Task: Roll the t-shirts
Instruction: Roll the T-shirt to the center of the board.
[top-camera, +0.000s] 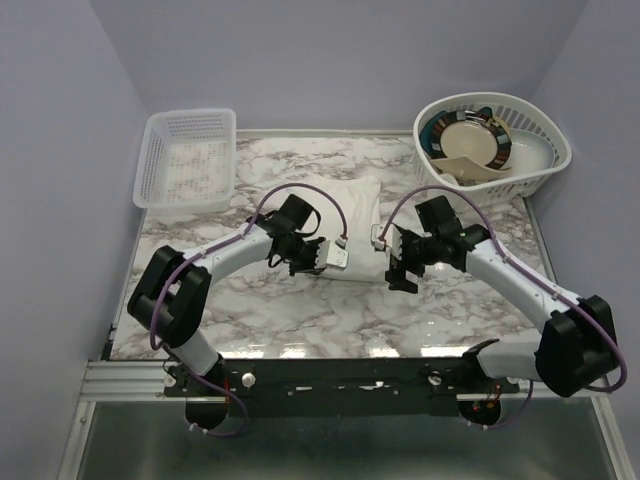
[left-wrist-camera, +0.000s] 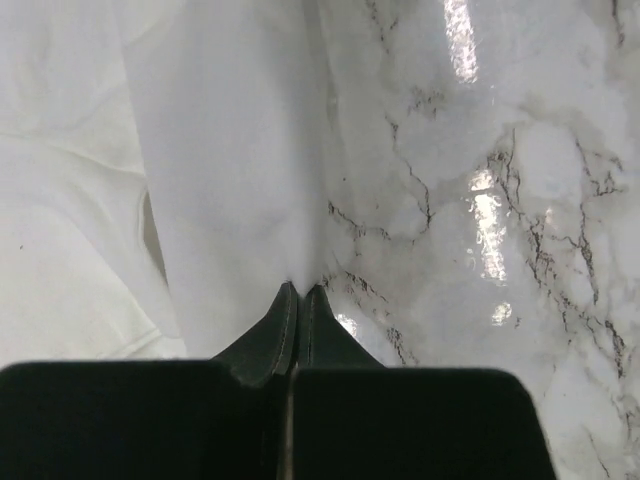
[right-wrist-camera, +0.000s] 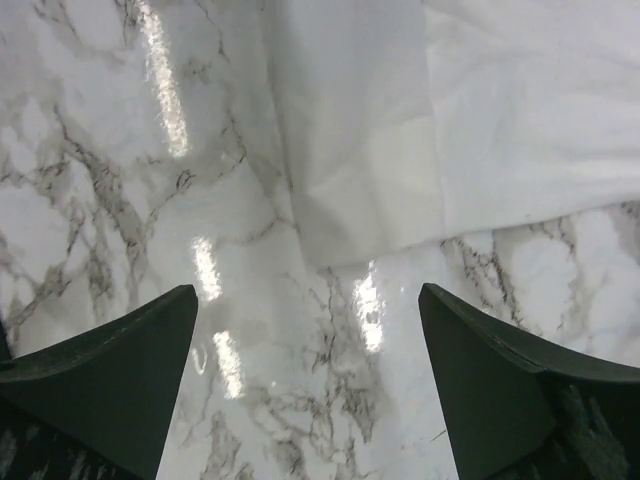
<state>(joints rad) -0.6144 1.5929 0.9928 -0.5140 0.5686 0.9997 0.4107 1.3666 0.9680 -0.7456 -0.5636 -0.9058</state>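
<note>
Left jaws pinch t-shirt, right jaws wide open

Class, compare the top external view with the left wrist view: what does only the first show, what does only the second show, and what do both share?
Only top external: both arms, the right gripper, the rectangular lattice basket and the round basket holding dishes. Only left wrist: the left gripper seen close, shut, its tips pinching an edge of the t-shirt. Both: the white t-shirt, the left gripper and the marble table.
</note>
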